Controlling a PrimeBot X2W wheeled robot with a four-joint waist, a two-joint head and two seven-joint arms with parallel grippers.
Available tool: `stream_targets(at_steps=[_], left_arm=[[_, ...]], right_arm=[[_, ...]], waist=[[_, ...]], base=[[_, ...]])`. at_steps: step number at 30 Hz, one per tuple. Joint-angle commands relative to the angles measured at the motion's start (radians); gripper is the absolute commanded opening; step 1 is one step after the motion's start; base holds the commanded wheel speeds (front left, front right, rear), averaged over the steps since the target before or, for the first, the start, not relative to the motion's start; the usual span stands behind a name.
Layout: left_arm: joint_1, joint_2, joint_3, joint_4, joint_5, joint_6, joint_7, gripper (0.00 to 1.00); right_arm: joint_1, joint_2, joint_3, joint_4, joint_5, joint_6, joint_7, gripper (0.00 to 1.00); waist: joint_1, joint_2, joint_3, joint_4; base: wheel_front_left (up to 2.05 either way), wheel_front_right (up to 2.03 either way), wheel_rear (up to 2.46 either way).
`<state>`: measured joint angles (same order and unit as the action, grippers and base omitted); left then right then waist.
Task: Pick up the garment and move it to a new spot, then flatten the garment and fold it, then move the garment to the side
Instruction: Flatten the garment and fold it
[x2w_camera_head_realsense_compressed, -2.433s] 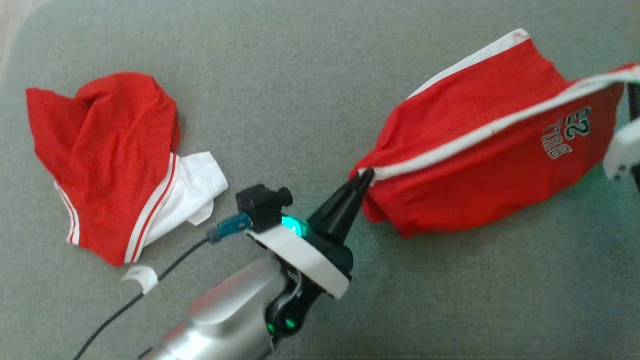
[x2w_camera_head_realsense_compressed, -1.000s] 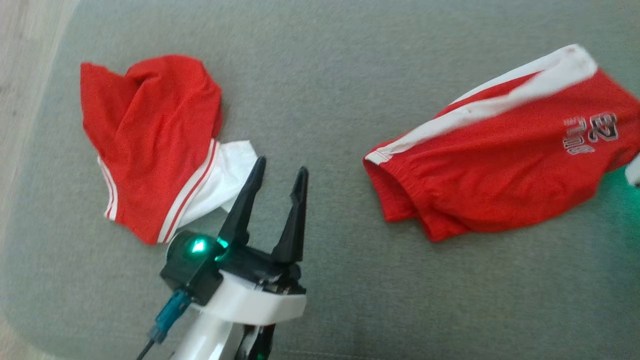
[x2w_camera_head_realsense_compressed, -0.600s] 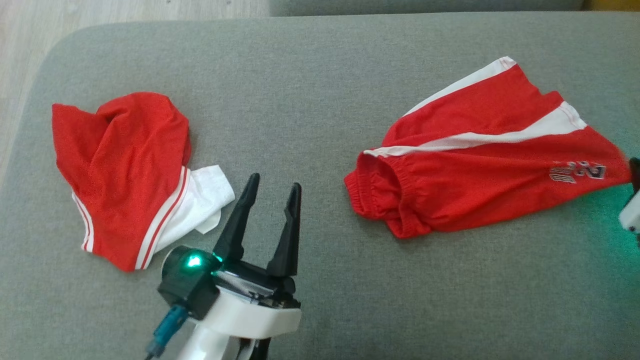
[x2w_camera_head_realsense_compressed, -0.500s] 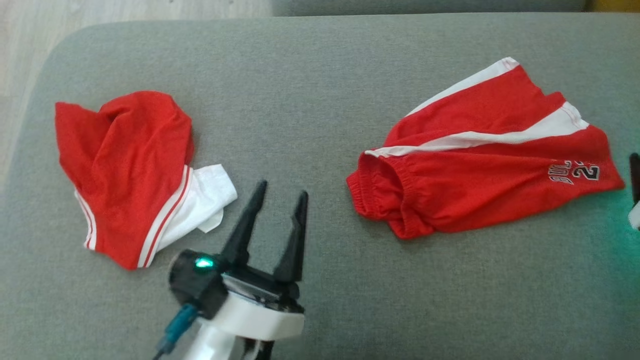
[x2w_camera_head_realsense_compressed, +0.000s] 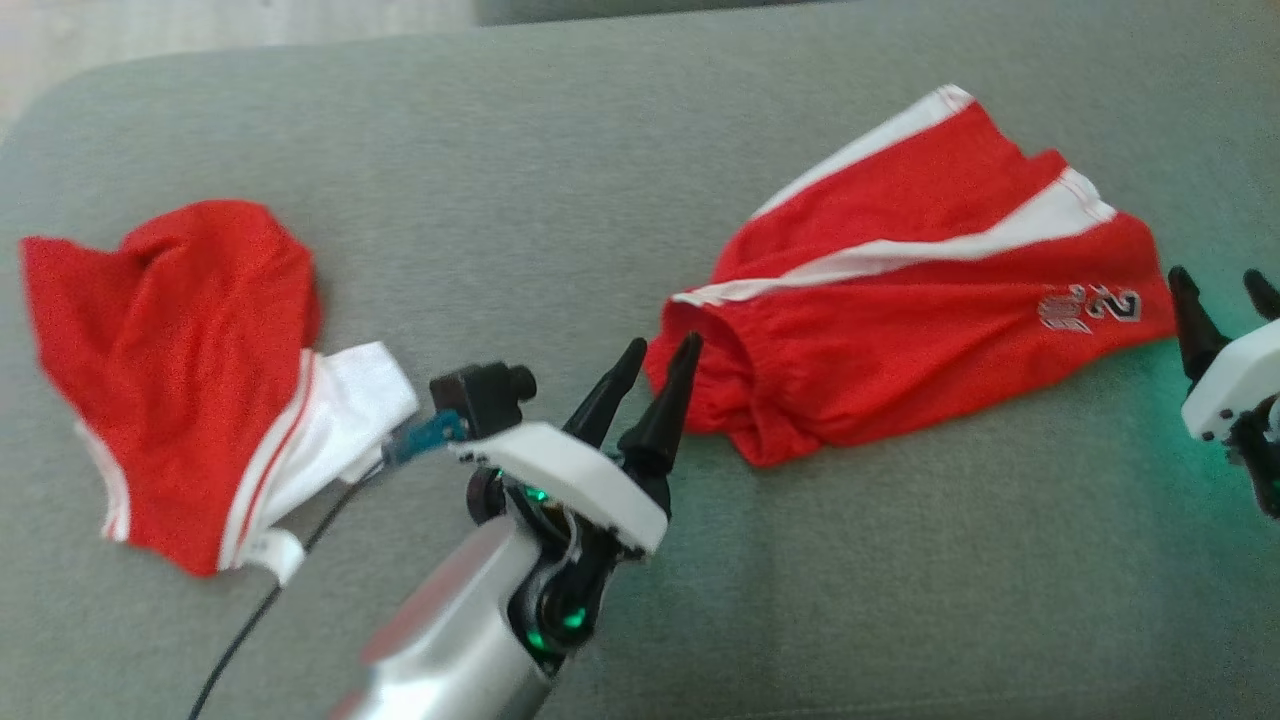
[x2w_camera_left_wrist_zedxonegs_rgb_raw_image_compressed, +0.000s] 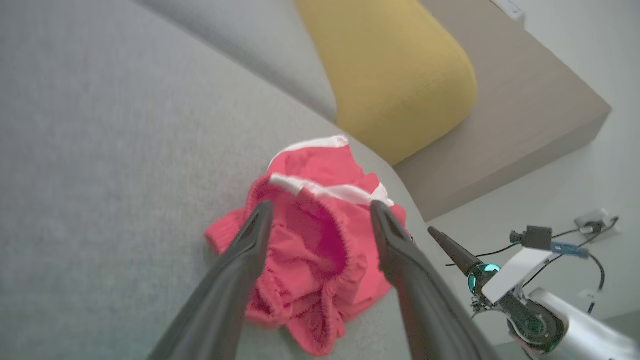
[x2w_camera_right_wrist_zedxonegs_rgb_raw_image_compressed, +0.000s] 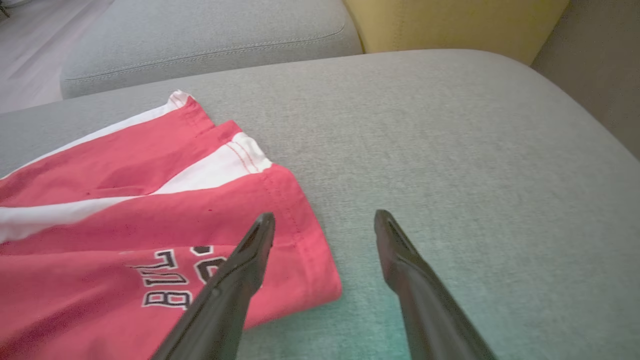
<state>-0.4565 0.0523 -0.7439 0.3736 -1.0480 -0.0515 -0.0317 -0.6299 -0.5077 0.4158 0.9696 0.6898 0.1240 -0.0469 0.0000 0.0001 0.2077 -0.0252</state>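
Two red garments lie on the grey seat cushion (x2w_camera_head_realsense_compressed: 560, 180) I'm working over. My task piece, the red shorts (x2w_camera_head_realsense_compressed: 920, 290) with white side stripes, sits right of centre in the head view. It is spread fairly flat, with its gathered waistband (x2w_camera_head_realsense_compressed: 710, 390) toward the middle of the frame and the leg hem with the printed lettering (x2w_camera_head_realsense_compressed: 1090, 305) toward the right edge. My left gripper (x2w_camera_head_realsense_compressed: 666, 342) has its jaws apart and holds nothing. Its tips are right at the waistband, and in the left wrist view the elastic opening sits between the two fingers, though I cannot tell whether they touch the cloth. My right gripper (x2w_camera_head_realsense_compressed: 1216, 276), at the right edge, is spread too and empty; in its wrist view one finger overlaps the hem corner and the other lies over bare cushion. The second garment (x2w_camera_head_realsense_compressed: 170, 370), red with a white panel, is crumpled at the left of the head view, well apart from the shorts. A yellow cushion (x2w_camera_left_wrist_zedxonegs_rgb_raw_image_compressed: 395, 75) shows at the top of the left wrist view.
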Motion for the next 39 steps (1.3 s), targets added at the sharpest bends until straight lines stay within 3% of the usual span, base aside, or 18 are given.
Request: stream_targets(at_steps=[1, 5, 12, 13, 14, 16, 23, 27, 30, 33, 39], left_arm=[[-0.059, -0.002, 0.012, -0.012, -0.077, -0.001, 0.010, 1.00], [-0.141, -0.002, -0.023, 0.037, -0.239, -0.007, 0.012, 1.00], [-0.244, -0.002, -0.068, 0.138, -0.412, -0.001, -0.010, 1.00], [-0.258, -0.002, -0.078, 0.153, -0.428, 0.001, -0.012, 0.85], [-0.273, -0.002, -0.091, 0.170, -0.435, 0.004, -0.014, 0.47], [-0.296, -0.002, -0.115, 0.203, -0.439, 0.008, -0.035, 0.00], [-0.304, -0.002, -0.202, 0.214, -0.436, -0.033, -0.093, 0.00], [-0.240, 0.007, -0.279, 0.115, -0.393, -0.054, -0.107, 0.00], [-0.157, 0.063, -0.336, -0.010, -0.366, -0.048, -0.100, 0.00], [-0.088, 0.155, -0.383, -0.158, -0.338, -0.001, -0.078, 0.00], [0.009, 0.384, -0.412, -0.419, -0.298, 0.146, -0.049, 0.00]], right_arm=[[-0.021, -0.025, 0.011, -0.022, -0.009, 0.007, -0.021, 1.00], [-0.027, -0.031, 0.005, -0.017, -0.011, 0.007, -0.035, 1.00], [-0.034, -0.013, 0.008, -0.013, -0.011, 0.007, -0.053, 1.00], [-0.036, -0.010, 0.009, -0.012, -0.012, 0.007, -0.054, 1.00], [-0.039, -0.008, 0.010, -0.012, -0.012, 0.007, -0.056, 1.00], [-0.045, -0.003, 0.011, -0.011, -0.013, 0.007, -0.059, 1.00], [-0.048, 0.004, 0.016, -0.030, -0.008, 0.007, -0.088, 1.00], [-0.026, -0.014, 0.025, -0.064, 0.016, 0.007, -0.094, 1.00], [0.008, -0.036, 0.031, -0.093, 0.036, 0.007, -0.084, 1.00], [0.052, -0.070, 0.031, -0.128, 0.064, 0.007, -0.071, 1.00], [0.193, -0.127, 0.017, -0.267, 0.161, 0.007, -0.029, 1.00]], waist=[[0.0000, -0.0001, 0.026, -0.038], [0.0000, -0.0001, 0.049, -0.068], [0.0000, -0.0001, 0.074, -0.107], [0.0000, -0.0001, 0.077, -0.111], [0.0000, -0.0001, 0.079, -0.115], [0.0000, -0.0001, 0.083, -0.119], [0.0000, -0.0001, 0.060, -0.097], [0.0000, -0.0001, 0.028, -0.054], [0.0000, -0.0001, 0.006, -0.015], [0.0000, -0.0001, -0.004, 0.036], [0.0000, -0.0001, -0.016, 0.140]], base=[[0.00, 0.00, 0.00], [0.00, 0.00, 0.00], [0.00, 0.00, 0.00], [0.00, 0.00, 0.00], [0.00, 0.00, 0.00], [0.00, 0.00, 0.00], [0.00, 0.00, 0.00], [0.00, 0.00, 0.00], [0.00, 0.00, 0.00], [0.00, 0.00, 0.00], [0.00, 0.00, 0.00]])
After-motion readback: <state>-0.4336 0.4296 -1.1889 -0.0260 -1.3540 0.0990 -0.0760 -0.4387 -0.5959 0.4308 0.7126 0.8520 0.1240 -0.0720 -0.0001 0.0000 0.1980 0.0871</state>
